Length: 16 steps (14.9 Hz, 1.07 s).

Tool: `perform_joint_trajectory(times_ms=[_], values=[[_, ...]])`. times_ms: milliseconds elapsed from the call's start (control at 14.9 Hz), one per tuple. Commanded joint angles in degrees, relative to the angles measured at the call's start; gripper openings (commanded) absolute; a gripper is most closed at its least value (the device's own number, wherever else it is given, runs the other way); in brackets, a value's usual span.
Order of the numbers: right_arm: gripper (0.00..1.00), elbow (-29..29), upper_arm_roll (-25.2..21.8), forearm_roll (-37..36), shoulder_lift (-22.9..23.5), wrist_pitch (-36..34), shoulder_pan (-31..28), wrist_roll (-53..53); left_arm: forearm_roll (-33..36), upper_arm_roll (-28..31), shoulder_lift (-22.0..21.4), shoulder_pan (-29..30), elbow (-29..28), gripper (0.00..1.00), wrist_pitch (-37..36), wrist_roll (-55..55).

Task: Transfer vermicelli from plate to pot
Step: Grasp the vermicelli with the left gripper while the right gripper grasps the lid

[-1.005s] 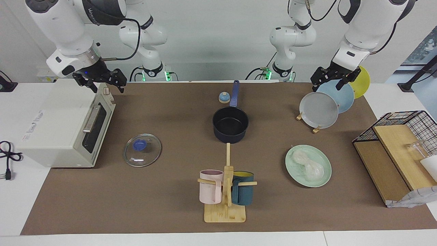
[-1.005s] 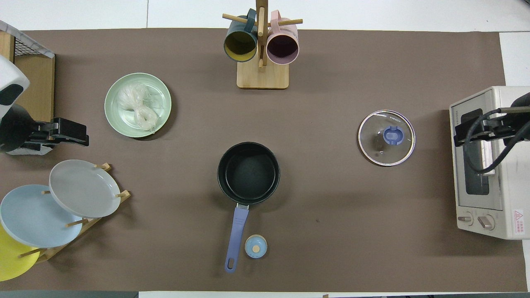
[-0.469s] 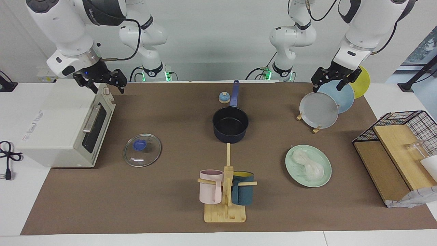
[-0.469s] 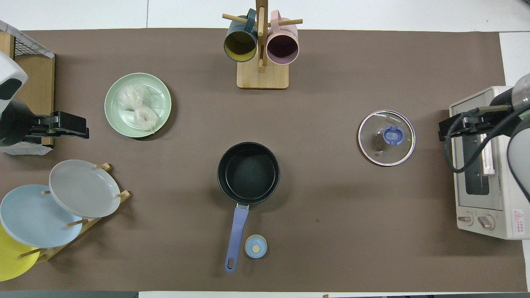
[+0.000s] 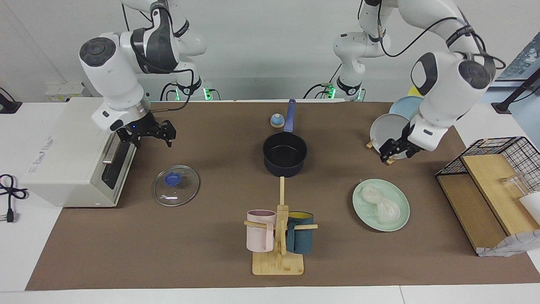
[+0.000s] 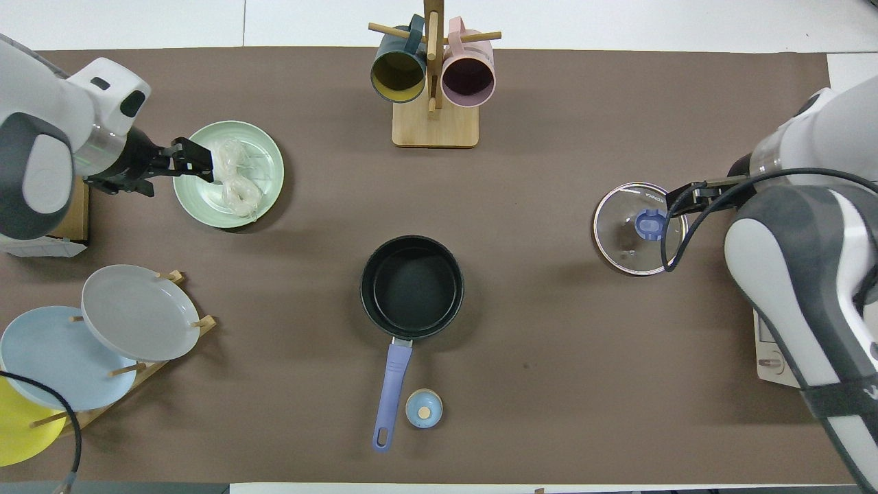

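The vermicelli [image 5: 379, 203] lies as two joined whitish bundles on the pale mint-green plate [image 5: 400, 219], toward the left arm's end of the table; both also show in the overhead view, vermicelli [image 6: 230, 175] and plate [image 6: 267, 154]. The dark navy pot [image 5: 284, 154] stands empty mid-table, its blue handle pointing toward the robots; it also shows in the overhead view [image 6: 411, 287]. My left gripper [image 5: 394, 152] is open and raised, over the plate's rim in the overhead view [image 6: 195, 158], not touching the vermicelli. My right gripper [image 5: 154, 135] is open and empty, in the air beside the oven door.
A glass lid [image 5: 176, 185] lies near the white toaster oven [image 5: 71, 156]. A mug tree [image 5: 278, 236] with a pink and a teal mug stands farther from the robots than the pot. A plate rack [image 6: 103, 336], a small blue knob [image 5: 276, 121] and a wire basket [image 5: 489, 181] are also there.
Both arms have swung down and out over the table. The left gripper went from the table's edge by the wire basket to the mint plate's rim. The right gripper went from over the oven toward the glass lid.
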Motion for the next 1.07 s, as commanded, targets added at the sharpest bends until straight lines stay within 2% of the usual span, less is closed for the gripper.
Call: perform_joint_trajectory(times_ms=[0,134,335,536,1005], values=[[1.00,-6.4,0.5,1.0,1.3,9.9,-0.6,-1.0,-0.5,-0.1,6.7,0.3,2.8,1.00,4.6,-6.1],[1.00,-10.0,0.6,1.0,1.7,15.8,-0.6,-2.6,-0.1,0.0,9.2,-0.1,2.7,1.00,7.8,-9.9],[1.00,-14.2,0.6,1.0,3.1,22.7,-0.6,-5.3,0.2,0.1,10.2,0.0,2.4,1.00,9.1,-12.1],[1.00,-14.3,0.6,1.0,6.0,25.1,-0.6,-7.5,1.3,0.2,10.2,0.1,-0.7,1.00,14.1,-14.4],[1.00,-14.2,0.6,1.0,8.0,25.4,-1.4,-11.8,1.4,0.2,12.3,-0.2,-0.8,1.00,17.8,-15.1]])
